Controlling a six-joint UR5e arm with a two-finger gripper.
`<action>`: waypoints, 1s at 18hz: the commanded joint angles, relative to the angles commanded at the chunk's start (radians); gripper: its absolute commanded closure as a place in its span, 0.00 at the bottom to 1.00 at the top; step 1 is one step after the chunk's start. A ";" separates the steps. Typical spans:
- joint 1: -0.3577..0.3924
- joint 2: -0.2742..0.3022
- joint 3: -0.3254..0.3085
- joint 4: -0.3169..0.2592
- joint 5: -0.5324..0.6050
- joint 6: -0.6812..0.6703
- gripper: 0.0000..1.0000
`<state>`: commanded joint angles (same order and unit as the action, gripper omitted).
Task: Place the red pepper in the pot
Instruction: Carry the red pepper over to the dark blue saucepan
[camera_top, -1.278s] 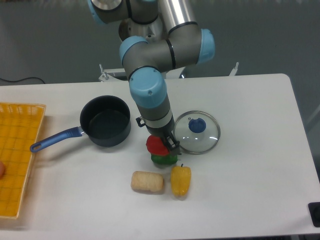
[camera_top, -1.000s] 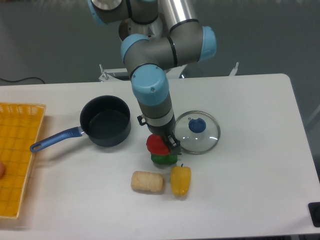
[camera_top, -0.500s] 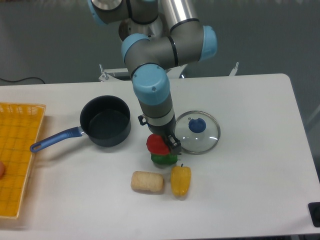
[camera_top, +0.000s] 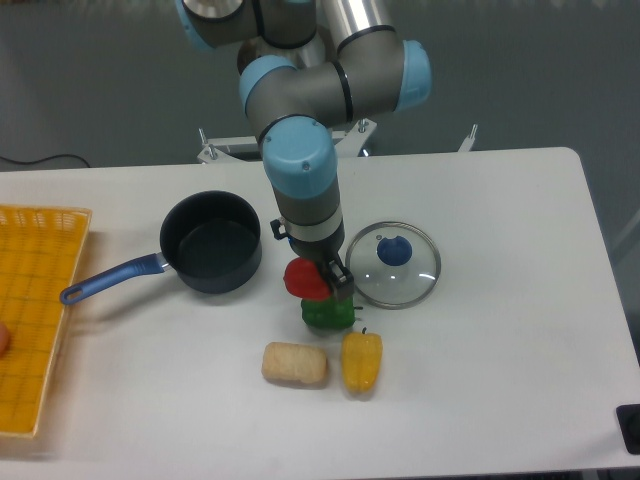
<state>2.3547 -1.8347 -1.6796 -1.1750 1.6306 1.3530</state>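
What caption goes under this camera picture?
Gripper shut on small glossy red pepper, beside the round dark pot.

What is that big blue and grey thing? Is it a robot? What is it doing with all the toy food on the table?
Yes, it is a robot arm, seen by one camera looking down at a white table. At the arm's tip is a gripper, like two fingers, and it seems to be pinching the red pepper.

Just below that is a green pepper, then a yellow pepper and a beige bread-like roll.

To the left sits a dark pot with a blue handle, nothing inside. Its glass lid lies flat on the right. A yellow basket sits at the far left edge.
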 joint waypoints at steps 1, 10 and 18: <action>-0.006 0.005 -0.008 -0.003 0.002 0.002 0.41; -0.101 0.022 -0.031 -0.100 0.009 -0.040 0.40; -0.227 0.020 -0.057 -0.120 0.046 -0.072 0.40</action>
<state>2.1278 -1.8147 -1.7364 -1.2946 1.6764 1.2809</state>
